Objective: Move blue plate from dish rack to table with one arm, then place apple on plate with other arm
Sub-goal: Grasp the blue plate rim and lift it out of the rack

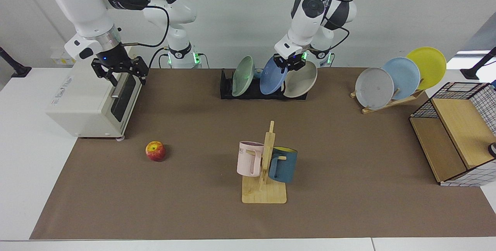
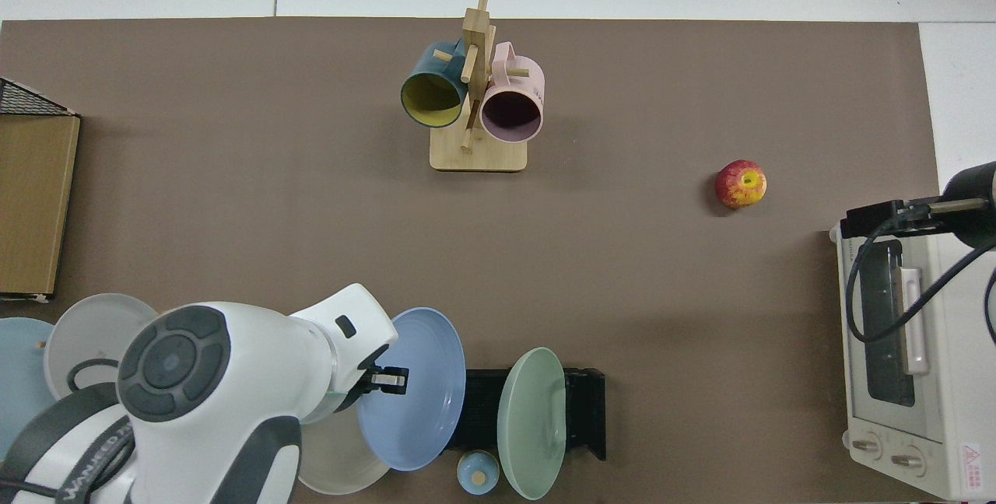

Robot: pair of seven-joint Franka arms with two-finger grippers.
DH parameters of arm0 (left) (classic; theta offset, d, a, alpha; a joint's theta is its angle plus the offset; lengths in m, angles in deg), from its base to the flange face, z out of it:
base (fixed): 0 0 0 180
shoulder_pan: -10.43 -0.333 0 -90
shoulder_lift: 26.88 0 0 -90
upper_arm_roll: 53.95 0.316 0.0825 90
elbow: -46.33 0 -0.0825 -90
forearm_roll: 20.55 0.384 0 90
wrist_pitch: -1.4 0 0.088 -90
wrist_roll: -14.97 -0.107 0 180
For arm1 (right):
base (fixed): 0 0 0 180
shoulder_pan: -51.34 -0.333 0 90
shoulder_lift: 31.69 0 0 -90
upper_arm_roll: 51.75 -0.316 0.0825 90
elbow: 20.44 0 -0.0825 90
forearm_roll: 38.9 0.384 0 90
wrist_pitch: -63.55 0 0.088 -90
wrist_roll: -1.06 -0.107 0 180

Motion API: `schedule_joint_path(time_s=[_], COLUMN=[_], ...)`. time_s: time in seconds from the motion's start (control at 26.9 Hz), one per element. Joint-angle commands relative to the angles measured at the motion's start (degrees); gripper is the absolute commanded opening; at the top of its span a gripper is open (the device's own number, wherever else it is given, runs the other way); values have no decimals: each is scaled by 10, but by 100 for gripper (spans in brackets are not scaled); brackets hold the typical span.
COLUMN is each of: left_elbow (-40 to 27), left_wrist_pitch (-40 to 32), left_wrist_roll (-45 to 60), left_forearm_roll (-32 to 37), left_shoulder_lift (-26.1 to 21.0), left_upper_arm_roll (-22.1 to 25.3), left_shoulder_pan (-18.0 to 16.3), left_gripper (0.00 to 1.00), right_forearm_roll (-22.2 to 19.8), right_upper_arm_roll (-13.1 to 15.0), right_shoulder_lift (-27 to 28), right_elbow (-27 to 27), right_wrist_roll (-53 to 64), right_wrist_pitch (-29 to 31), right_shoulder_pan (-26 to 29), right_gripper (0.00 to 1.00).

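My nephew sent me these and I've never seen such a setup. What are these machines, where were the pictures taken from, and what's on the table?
These are two white robot arms, each ending in a two-finger gripper. One picture faces them across the table; the other looks straight down. The left gripper is shut on the blue plate, which it holds at the rim over the black dish rack, between a green plate and a beige plate. The right gripper waits open above a toaster oven. The apple lies on the brown sheet, alongside a mug tree and a wooden stand of plates.
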Motion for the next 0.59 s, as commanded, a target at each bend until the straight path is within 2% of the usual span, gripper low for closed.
schedule_joint_path(time_s=[0.0,0.11,0.41,0.48,0.56], left_elbow=[57,64,64,64,63], left_wrist_pitch=[1,43,202,218,223], left_wrist_roll=[-10,-14,-16,-26,-56], left_forearm_roll=[8,-3,-69,-75,-111], left_shoulder_lift=[-60,-82,-175,-197,-214], left_upper_arm_roll=[39,60,60,59,60], left_shoulder_pan=[-11,-10,-9,-8,-9], left_gripper=[0,0,0,0,0], right_forearm_roll=[4,4,4,3,0], right_upper_arm_roll=[-1,-1,-1,-2,-1], right_shoulder_lift=[-4,-4,-4,-4,-4], right_elbow=[1,1,1,1,1], right_wrist_roll=[-8,-8,-8,-8,-9], right_wrist_pitch=[2,2,2,2,2], right_shoulder_pan=[2,2,2,2,4], right_gripper=[100,100,100,100,100])
